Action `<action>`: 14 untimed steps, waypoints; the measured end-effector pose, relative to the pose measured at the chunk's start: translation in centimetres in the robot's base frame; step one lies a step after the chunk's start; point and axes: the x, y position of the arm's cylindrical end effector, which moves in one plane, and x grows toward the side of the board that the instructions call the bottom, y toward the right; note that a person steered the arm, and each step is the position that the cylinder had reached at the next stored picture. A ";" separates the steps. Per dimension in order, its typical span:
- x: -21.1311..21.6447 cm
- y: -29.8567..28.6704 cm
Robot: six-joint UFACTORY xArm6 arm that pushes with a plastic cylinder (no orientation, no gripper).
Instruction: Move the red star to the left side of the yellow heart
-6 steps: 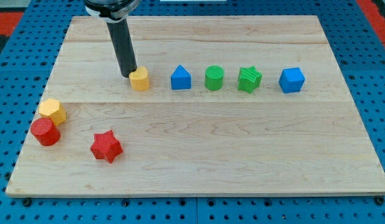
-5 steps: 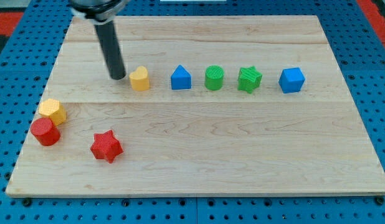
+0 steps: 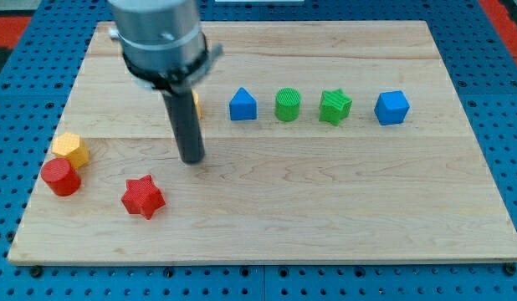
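Red and ridged, the plastic star block [image 3: 142, 196] lies on the pale wooden table [image 3: 325, 209] well below the yellow heart block [image 3: 196, 102], mostly hidden behind the rod, while my tip [image 3: 191, 159], with no gripper, rests above-right of the star, likely to push it.

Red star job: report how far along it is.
Done: nothing; the red star sits near the view's bottom left, far from the yellow heart, which the rod mostly hides. In hand: my tip stands above and right of the star, apart from it. Left: the whole push up beside the heart.
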 end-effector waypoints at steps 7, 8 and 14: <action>-3.1 -6.9; -3.0 -3.5; -9.5 -13.4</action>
